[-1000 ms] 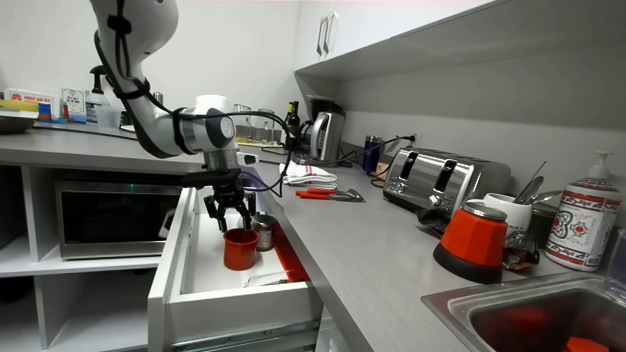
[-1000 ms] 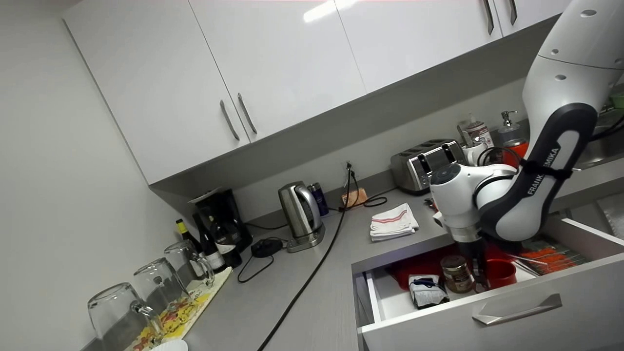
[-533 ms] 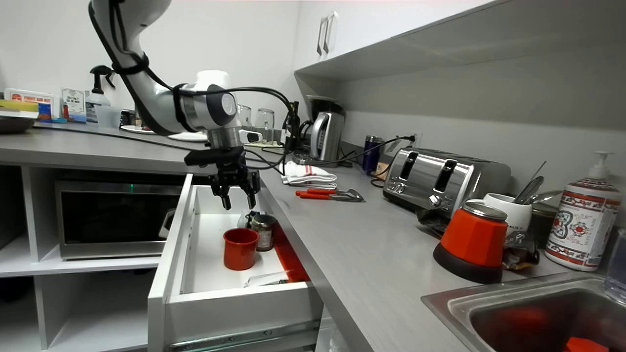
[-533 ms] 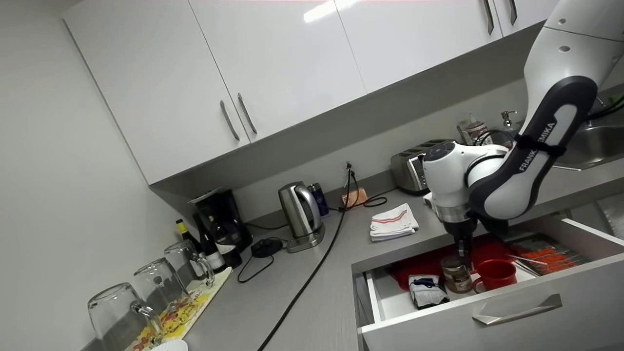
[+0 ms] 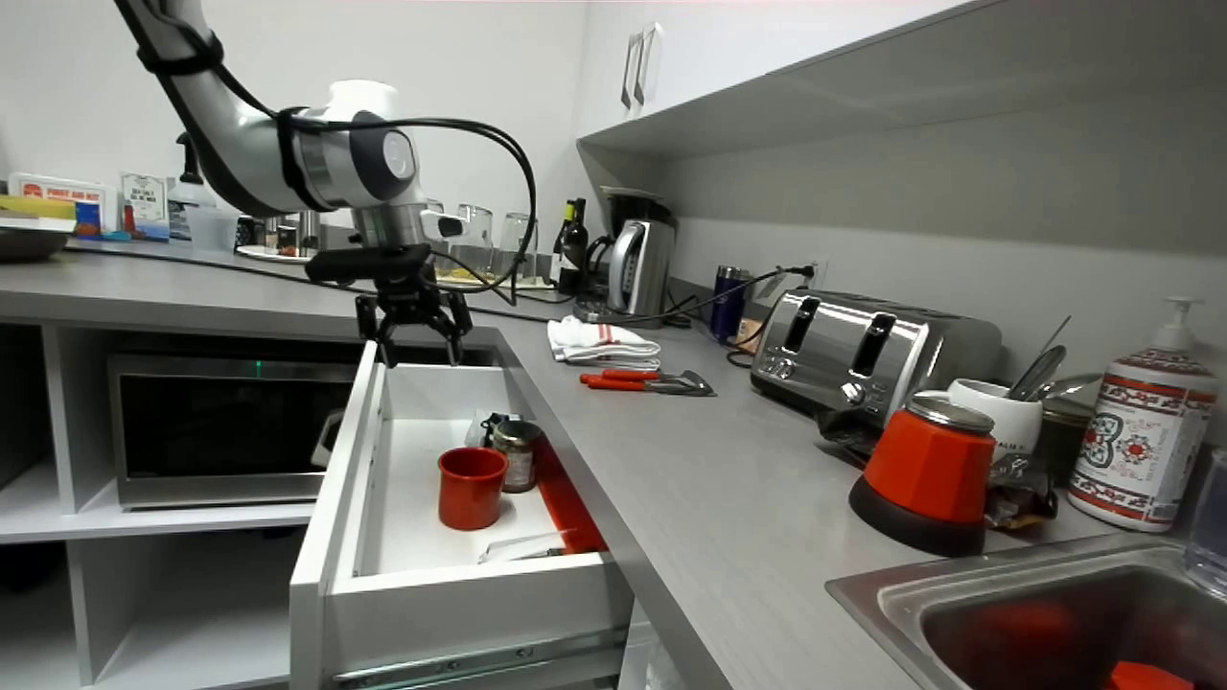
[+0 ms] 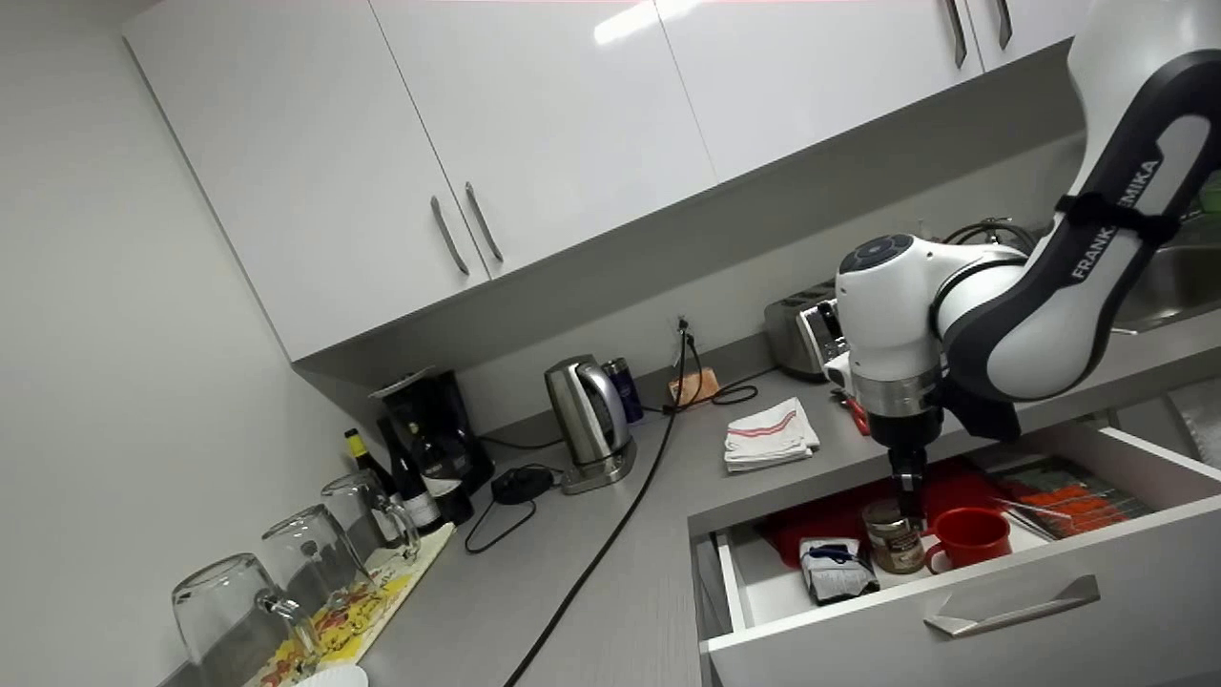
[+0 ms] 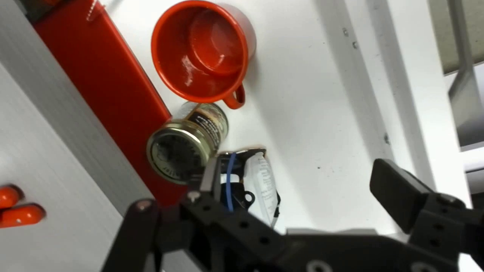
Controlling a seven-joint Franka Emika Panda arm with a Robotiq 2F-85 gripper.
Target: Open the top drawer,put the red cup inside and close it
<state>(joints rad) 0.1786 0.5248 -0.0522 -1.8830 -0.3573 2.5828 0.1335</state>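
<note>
The top drawer [image 6: 839, 637] stands pulled open, with a flat front and silver bar handle; its white floor [image 7: 314, 113] shows in the wrist view. The red cup [image 5: 473, 494] stands upright inside on the drawer floor; it also shows in an exterior view [image 6: 973, 537] with its handle toward the jar. The wrist view shows the cup [image 7: 204, 49] at the top, ahead of the fingers. My gripper [image 5: 422, 356] is open and empty, above the drawer's far end, apart from the cup. In the wrist view the fingers [image 7: 300, 185] are wide apart, with nothing between the pads.
A lidded glass jar [image 7: 177, 155] stands beside the cup, and a packet [image 6: 838, 570] lies past it. A red tray [image 7: 98, 87] lies along the drawer's inner side. The counter edge [image 5: 613, 498] overhangs the drawer. Red-handled tongs [image 5: 642, 381] and a folded towel [image 5: 604, 343] lie on the counter.
My gripper has risen from the cup's rim and moved up and away toward the drawer's far end. Its fingers look wider apart. The cup and drawer have not moved.
</note>
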